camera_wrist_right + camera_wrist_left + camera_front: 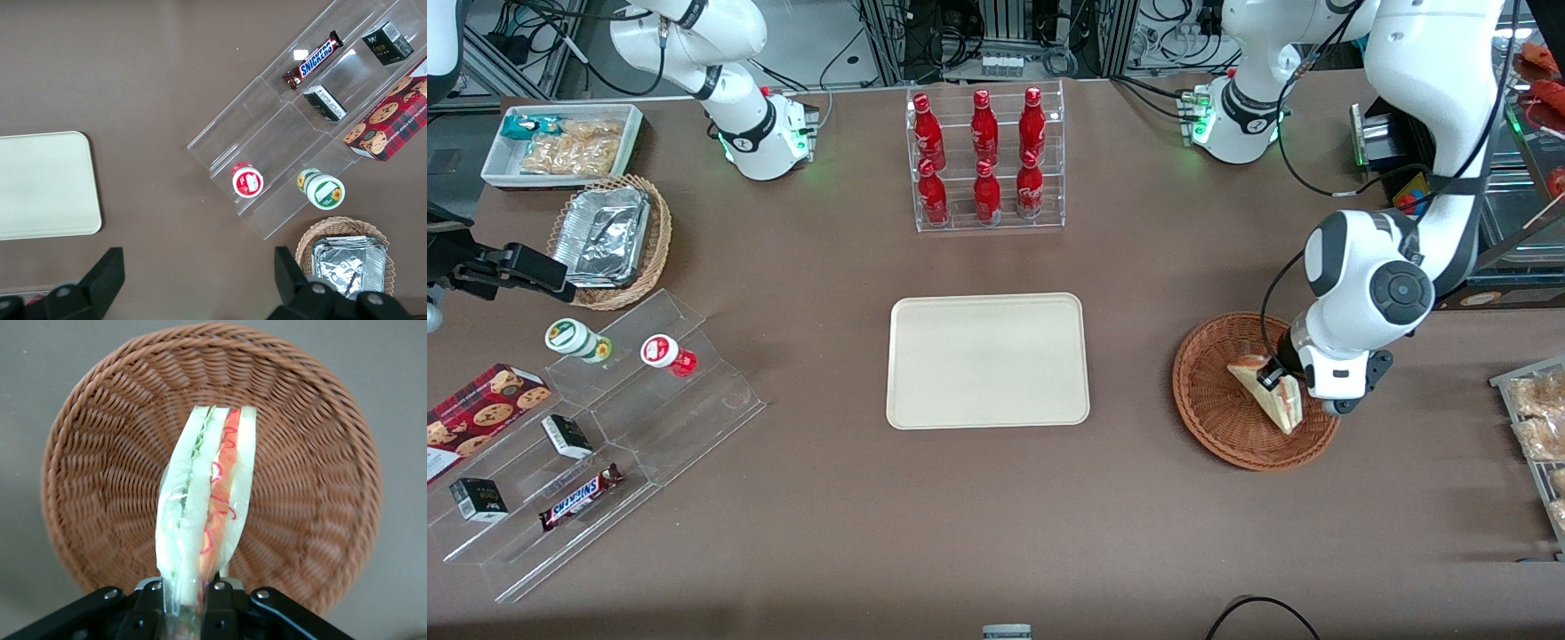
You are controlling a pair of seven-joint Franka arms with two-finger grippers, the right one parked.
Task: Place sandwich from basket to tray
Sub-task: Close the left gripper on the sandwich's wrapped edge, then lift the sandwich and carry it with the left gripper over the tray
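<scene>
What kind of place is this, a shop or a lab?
Probably a lab set up as a mock snack shop: cola bottles in a clear rack, a Snickers bar on acrylic steps, cabling above the table. The left arm's hand grips a sandwich over its basket, near a tray.

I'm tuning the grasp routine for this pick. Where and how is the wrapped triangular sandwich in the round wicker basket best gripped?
Grip across the two flat bread faces at one end of the clear-wrapped triangular sandwich, coming from above. It stands on edge in the reddish-brown round wicker basket, so its faces are exposed and thin enough to span. The gripper is shut on it this way.
</scene>
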